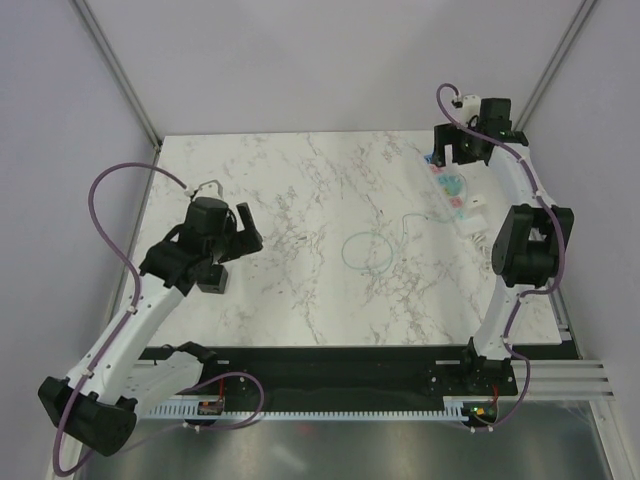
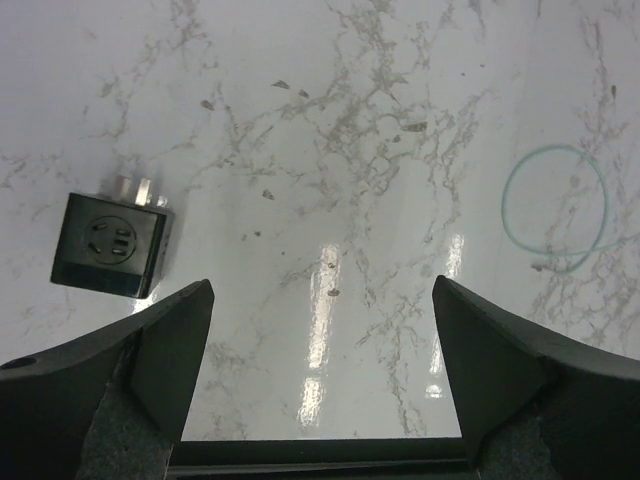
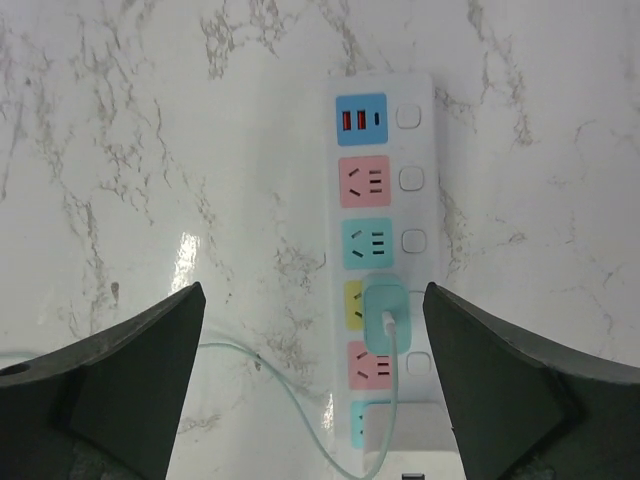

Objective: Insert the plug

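Left gripper [image 2: 322,290]: fingers wide apart, nothing between them but bare marble tabletop [image 2: 330,150]. The plug [image 2: 110,245] lies flat on the tabletop outside the gap, ahead of and to the left of the left fingertip, touching neither finger. Its socket face is up and its metal prongs stick out of the side away from the fingers. A loop of pale-green cable [image 2: 555,210] lies ahead of the right fingertip, well apart from the plug.

Right gripper [image 3: 312,290]: fingers also spread, holding nothing. The white power strip [image 3: 385,120] runs lengthwise away from the fingers, within the gap but nearer the right finger. Blue USB panel at its far end, then pink and teal sockets. A mint-green adapter [image 3: 385,315] sits in the strip level with the fingertips, its cable trailing back between them.
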`<move>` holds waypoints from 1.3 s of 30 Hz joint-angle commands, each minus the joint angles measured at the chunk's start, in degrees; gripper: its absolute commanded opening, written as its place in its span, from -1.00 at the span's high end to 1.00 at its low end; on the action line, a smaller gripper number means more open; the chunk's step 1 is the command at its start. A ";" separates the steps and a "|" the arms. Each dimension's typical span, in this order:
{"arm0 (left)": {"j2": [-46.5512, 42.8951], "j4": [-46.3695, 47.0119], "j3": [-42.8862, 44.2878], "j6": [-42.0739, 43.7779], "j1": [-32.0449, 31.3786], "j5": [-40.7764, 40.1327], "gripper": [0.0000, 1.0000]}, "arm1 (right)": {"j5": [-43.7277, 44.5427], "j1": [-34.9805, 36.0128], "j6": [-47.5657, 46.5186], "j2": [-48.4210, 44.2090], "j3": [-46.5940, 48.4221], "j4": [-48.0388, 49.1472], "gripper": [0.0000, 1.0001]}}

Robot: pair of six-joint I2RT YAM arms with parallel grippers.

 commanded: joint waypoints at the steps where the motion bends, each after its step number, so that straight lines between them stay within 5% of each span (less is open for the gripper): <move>1: -1.34 -6.18 3.47 -5.76 0.30 -12.25 -0.96 | 5.87 0.95 4.12 -7.81 -0.88 3.71 -0.96; 4: -1.61 -9.96 3.21 -12.77 1.44 -12.88 -1.00 | 11.24 2.00 10.44 -11.68 -2.02 3.62 -0.96; 9: 1.63 -14.89 2.95 -23.24 4.34 -11.57 -0.99 | 5.56 4.55 24.23 -19.68 -8.87 3.62 -0.96; 14: 5.68 -15.51 2.51 -24.65 10.93 -8.84 -0.97 | 9.30 16.21 21.27 -24.96 -16.34 3.35 -0.96; 20: 8.93 -14.20 0.76 -25.37 14.19 -15.86 -0.84 | 9.94 22.83 20.83 -30.06 -22.94 3.62 -0.96; 22: 10.25 -11.83 -0.21 -23.70 14.71 -17.62 -0.90 | 9.59 23.80 21.44 -31.29 -24.95 3.71 -0.96; 26: 14.11 -2.78 -2.84 -5.31 14.98 -11.58 -1.00 | 8.45 26.08 21.62 -33.49 -27.69 3.88 -0.96; 34: 18.52 0.66 -3.37 11.62 14.98 2.23 -0.73 | 6.78 26.53 22.23 -40.08 -27.78 3.09 -0.96; 39: 19.92 -0.13 -3.56 14.62 15.33 -2.68 -0.73 | 7.30 26.53 21.62 -42.46 -28.39 3.71 -0.96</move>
